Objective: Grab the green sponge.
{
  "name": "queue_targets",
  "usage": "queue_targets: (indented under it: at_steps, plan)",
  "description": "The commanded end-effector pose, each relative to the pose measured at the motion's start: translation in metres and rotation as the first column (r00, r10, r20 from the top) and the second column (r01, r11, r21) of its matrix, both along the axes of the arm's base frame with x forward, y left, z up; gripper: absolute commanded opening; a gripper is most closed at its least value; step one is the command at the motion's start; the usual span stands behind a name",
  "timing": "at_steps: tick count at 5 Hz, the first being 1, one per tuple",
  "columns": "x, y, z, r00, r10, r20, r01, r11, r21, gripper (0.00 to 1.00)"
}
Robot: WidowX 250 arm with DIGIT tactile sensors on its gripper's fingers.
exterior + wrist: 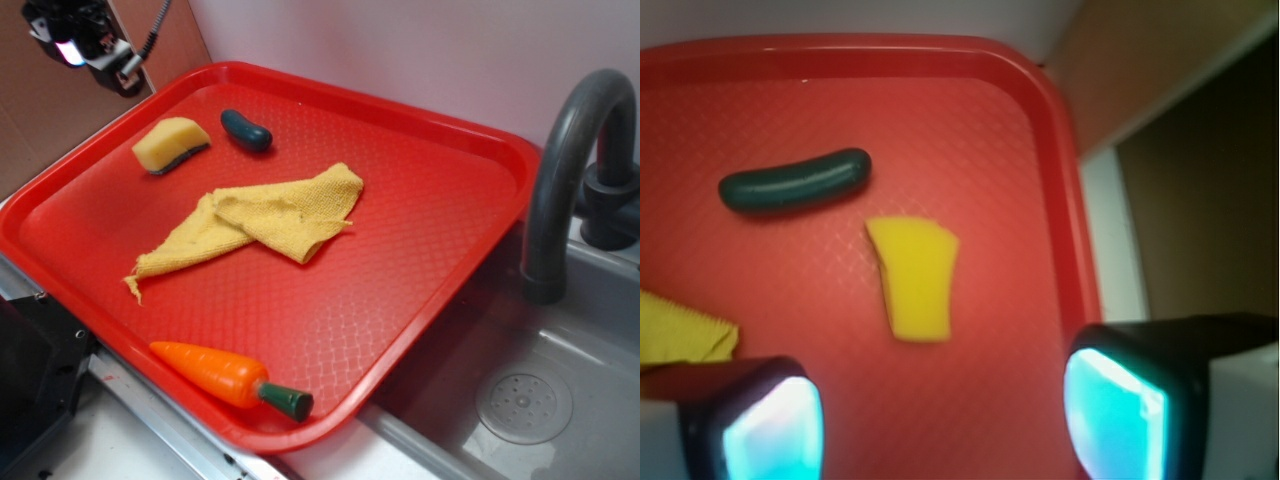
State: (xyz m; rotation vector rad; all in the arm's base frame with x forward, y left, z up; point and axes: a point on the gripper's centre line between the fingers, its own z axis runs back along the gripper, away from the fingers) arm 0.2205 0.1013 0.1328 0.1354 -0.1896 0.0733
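Green sponge (914, 277) hides its scrub face from the wrist view; hand (940, 415) spread apart, fingertips cropped.

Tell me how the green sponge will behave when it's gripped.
The green sponge looks like soft foam, so it will probably squash between the open gripper fingers. It seems light for its bulk. Lying flat on the red tray, it should slide when nudged, not roll like the rounded pickle toy nearby.

— Is there any writing to read in either view?
— None. The red tray (480, 160), the green sponge (171, 144) (yellow foam, dark scrub face) and the toy carrot (230, 378) carry no legible text, label, brand or number.
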Motion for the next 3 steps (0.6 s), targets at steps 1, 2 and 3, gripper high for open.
queue_targets:
  at_steps: [1, 2, 3]
  plan:
    - [0.023, 0.007, -0.032, 0.998, 0.061, 0.005, -0.061, 0.997, 0.037, 1.0]
    - [0.028, 0.004, -0.049, 0.999, 0.052, -0.011, -0.052, 0.999, -0.006, 1.0]
    - [0.032, 0.008, -0.063, 0.997, 0.057, -0.045, -0.059, 0.997, -0.043, 1.0]
